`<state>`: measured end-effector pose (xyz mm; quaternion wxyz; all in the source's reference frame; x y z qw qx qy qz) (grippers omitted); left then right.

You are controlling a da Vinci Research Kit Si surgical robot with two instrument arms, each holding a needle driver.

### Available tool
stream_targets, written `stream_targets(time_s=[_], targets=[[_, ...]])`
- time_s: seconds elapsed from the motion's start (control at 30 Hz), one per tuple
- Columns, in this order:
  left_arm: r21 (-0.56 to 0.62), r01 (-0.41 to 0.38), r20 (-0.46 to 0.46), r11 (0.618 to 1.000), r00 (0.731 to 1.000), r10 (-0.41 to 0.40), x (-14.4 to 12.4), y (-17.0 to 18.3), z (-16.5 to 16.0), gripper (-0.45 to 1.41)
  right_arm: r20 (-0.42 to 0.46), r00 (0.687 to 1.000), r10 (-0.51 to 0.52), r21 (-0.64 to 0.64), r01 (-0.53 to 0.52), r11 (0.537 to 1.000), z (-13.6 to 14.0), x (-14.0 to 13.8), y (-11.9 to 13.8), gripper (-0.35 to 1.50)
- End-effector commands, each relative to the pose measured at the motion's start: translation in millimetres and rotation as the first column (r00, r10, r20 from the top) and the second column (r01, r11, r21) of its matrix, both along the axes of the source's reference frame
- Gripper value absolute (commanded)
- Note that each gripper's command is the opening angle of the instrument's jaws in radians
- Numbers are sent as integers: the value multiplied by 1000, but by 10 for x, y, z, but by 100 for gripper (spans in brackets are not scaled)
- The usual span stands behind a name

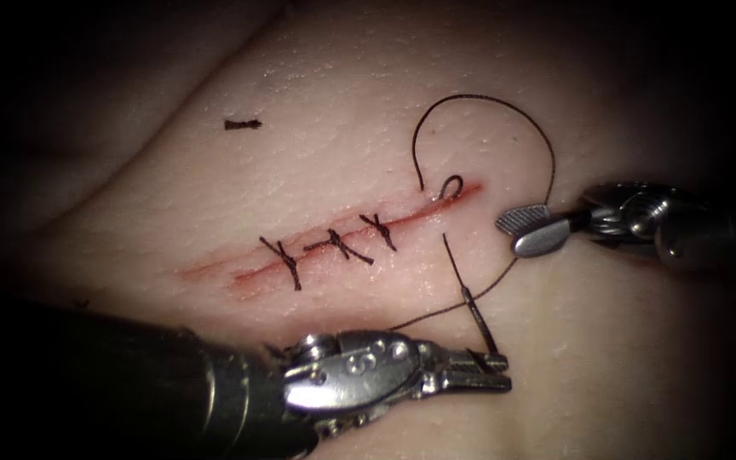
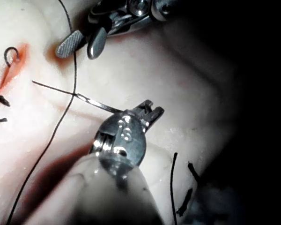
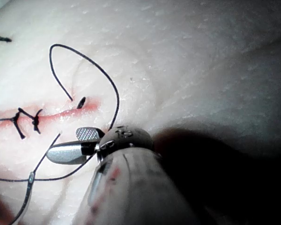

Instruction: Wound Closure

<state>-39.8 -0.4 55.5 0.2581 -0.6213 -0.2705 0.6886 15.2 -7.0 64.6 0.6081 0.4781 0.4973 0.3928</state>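
Needle first: thin curved steel needle (image 1: 468, 290) clear of the pale pork tissue (image 1: 317, 102), lying just over its surface below the right-hand end of the long red-lined cut (image 1: 325, 247). Clamped near one end by the silver left tool (image 1: 494, 372), jaws closed tight on it. Point end in the jaws, thread end free. Long axis running from those jaws up and slightly leftward, free end aimed at the unstitched right stretch of the cut and stopping near it without touching.

Silver right tool (image 1: 514, 233) just right of the cut's end, jaws parted wide, gripping nothing. Nearer to the free end of the needle than to the clamped end, and to its right, a strip of bare tissue between them.

Dark thread (image 1: 487, 100) rising out of the tissue at the cut's right end, arching high over to the right, dropping past the right tool's open jaws, then crossing the needle at its free thread end and trailing toward the left tool. Within the gap of those jaws or merely beneath them: cannot tell, but not pinched.

Three dark knotted stitches (image 1: 338, 245) on the left and middle of the cut, small dark loop (image 1: 451, 186) at its right end, red fluid (image 1: 240, 274) along its line. Short dark cut end of thread (image 1: 242, 124) well apart, upper left. Open tissue right of and below the cut. The thread arch is the only thing to foul.
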Motion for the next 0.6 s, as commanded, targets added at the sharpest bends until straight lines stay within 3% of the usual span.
stream_targets(time_s=[0.03,0.2,0.4,0.6], targets=[[-88,12,-49,996,999,-17,-4,-10,-5,-45,-20,1000,-8,-123,6,992,1,1,-9,84],[-201,-5,-133,979,991,-22,-4,-18,-20,-45,-42,999,-18,-280,6,960,-3,0,-9,79],[-388,-18,-271,921,958,-96,9,-24,-48,-45,-37,998,-50,-463,27,886,-11,6,-17,91],[-479,-54,-336,876,933,-127,26,-27,-75,-45,-4,999,-37,-584,27,811,-24,27,-32,78]])
